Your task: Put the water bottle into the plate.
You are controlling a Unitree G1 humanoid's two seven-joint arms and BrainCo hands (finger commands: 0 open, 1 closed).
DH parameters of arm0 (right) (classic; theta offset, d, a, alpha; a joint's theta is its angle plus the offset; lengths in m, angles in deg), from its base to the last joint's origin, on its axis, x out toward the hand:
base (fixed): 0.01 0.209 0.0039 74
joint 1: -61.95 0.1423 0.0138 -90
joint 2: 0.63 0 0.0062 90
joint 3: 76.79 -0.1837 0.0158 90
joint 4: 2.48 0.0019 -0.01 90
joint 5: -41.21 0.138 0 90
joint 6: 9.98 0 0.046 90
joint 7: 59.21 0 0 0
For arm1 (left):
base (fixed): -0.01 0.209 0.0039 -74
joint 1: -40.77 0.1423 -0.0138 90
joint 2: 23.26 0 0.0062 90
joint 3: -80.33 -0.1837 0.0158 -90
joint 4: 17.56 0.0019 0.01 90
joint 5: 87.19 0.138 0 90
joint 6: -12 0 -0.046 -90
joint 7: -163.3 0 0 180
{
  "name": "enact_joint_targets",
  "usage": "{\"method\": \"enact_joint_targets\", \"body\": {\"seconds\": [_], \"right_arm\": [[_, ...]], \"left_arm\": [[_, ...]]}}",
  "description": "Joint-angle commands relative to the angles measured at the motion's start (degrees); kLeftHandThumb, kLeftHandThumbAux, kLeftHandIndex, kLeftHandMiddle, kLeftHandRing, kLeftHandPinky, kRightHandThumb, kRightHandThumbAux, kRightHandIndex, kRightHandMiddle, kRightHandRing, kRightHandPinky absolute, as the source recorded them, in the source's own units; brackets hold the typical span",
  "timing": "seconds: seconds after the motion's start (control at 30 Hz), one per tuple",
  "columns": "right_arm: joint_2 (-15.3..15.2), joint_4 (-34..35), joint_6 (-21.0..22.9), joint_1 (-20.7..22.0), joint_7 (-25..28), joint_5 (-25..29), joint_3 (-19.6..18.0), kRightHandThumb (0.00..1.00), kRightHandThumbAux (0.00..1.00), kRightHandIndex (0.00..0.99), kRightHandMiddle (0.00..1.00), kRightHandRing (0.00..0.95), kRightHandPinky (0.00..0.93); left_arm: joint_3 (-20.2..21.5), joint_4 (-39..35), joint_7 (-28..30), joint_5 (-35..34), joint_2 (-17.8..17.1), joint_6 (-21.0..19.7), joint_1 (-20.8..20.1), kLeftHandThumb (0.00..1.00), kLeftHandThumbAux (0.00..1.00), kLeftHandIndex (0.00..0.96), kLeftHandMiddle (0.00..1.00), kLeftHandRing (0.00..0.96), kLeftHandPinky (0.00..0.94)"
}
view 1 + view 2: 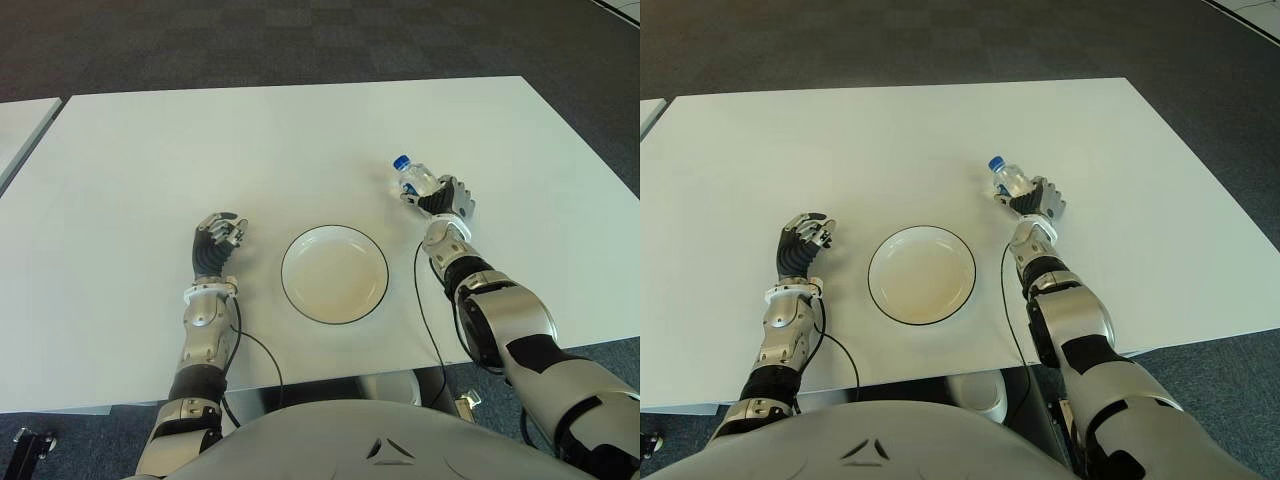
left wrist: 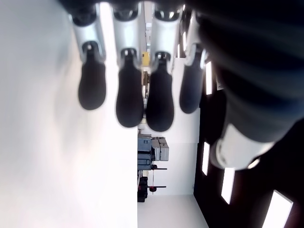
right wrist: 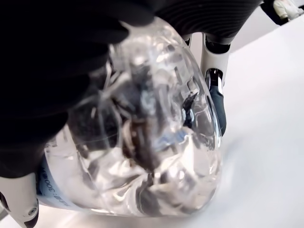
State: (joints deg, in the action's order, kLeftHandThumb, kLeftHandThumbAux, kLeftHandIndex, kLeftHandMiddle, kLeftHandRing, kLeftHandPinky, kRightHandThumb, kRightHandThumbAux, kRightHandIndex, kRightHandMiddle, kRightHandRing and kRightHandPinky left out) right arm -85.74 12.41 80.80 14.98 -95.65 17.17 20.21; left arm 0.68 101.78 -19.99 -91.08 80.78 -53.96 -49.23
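A small clear water bottle (image 1: 413,178) with a blue cap lies tilted on the white table (image 1: 300,140), to the right of and slightly beyond the plate. My right hand (image 1: 441,198) is shut on the bottle (image 3: 142,137), fingers wrapped around its body. The white plate (image 1: 334,273) with a dark rim sits empty at the table's near middle. My left hand (image 1: 218,240) shows to the left of the plate, fingers (image 2: 129,97) loosely curled and holding nothing.
A second white table (image 1: 20,125) edge shows at the far left. Dark carpet surrounds the table. Cables (image 1: 425,300) run from both wrists over the near table edge.
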Motion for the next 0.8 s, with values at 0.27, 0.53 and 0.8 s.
{"method": "enact_joint_targets", "body": {"seconds": [0.27, 0.53, 0.8], "right_arm": [[2.09, 1.54, -8.62, -1.21, 5.03, 11.15, -9.07, 0.704, 0.728, 0.435, 0.814, 0.817, 0.808], [2.13, 3.02, -17.58, -2.46, 10.04, 15.23, -12.22, 0.704, 0.729, 0.435, 0.798, 0.808, 0.823], [1.16, 4.11, -27.87, -3.37, 12.4, 14.12, -11.16, 0.703, 0.731, 0.437, 0.825, 0.846, 0.878]], "left_arm": [[-0.16, 1.44, 0.65, -0.02, 0.07, -1.17, 1.42, 0.708, 0.712, 0.436, 0.673, 0.657, 0.64], [0.02, 1.39, 0.28, -0.61, 0.28, -1.75, 1.42, 0.709, 0.712, 0.436, 0.672, 0.653, 0.635], [0.03, 1.44, -0.18, -0.5, 0.36, -1.89, 1.38, 0.709, 0.712, 0.435, 0.669, 0.649, 0.629]]}}
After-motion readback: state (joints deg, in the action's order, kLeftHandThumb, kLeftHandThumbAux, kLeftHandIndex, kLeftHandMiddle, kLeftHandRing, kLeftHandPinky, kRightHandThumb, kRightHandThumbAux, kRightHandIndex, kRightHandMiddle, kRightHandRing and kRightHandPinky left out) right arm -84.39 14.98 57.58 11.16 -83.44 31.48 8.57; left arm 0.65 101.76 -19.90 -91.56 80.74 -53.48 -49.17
